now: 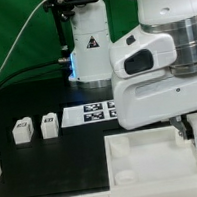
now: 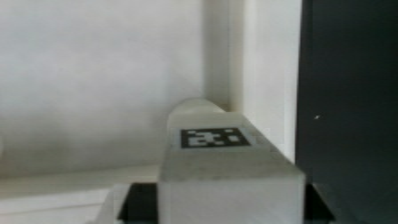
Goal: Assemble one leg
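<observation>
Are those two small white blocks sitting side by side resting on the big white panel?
No, the two legs stand on the black table, apart from the panel.

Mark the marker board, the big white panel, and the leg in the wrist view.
Flat white marker board [image 1: 88,114]: exterior view, centre of strip.
Large white square panel [image 1: 144,153]: exterior view, bare top face.
Small white plastic leg [image 2: 226,165]: wrist view, face below its marker.

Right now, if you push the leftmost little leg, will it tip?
Probably slides, not tips: the leg at the exterior view's far left looks squat and sits flat. Blocky sides shouldn't roll. Looks like hard plastic, so likely stiff and light.
</observation>
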You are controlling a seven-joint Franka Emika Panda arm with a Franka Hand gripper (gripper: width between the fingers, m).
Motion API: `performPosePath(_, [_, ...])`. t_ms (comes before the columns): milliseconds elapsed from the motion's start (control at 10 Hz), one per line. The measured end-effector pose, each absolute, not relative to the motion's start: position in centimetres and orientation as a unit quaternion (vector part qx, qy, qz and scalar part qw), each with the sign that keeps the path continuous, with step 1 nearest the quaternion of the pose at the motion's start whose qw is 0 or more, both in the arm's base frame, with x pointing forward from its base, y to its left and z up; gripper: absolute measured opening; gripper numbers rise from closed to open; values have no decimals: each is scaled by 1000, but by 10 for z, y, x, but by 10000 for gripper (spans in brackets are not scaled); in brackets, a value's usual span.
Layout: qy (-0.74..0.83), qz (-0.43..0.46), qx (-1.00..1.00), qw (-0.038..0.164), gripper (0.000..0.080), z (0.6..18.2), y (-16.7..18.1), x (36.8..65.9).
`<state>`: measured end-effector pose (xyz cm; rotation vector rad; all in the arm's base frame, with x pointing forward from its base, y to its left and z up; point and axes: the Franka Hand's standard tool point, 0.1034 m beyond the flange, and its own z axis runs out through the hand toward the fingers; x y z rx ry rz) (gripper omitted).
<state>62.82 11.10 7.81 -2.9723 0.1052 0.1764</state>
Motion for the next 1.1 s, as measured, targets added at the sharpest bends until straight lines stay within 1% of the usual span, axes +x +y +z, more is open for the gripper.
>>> performPosePath(100, [92,63,-991,78,295,78,111,628])
performPosePath(300, [231,50,-968,85,295,76,109,630])
performPosePath(500, [407,50,-906,106,295,76,106,627])
performPosePath(600, [475,61,-869,122,295,75,105,626])
performPosePath(700, [555,77,-819,127,295,75,108,625])
performPosePath(900, [641,94,-753,120,295,75,118,623])
performPosePath(1100, [632,93,-760,121,295,74,118,623])
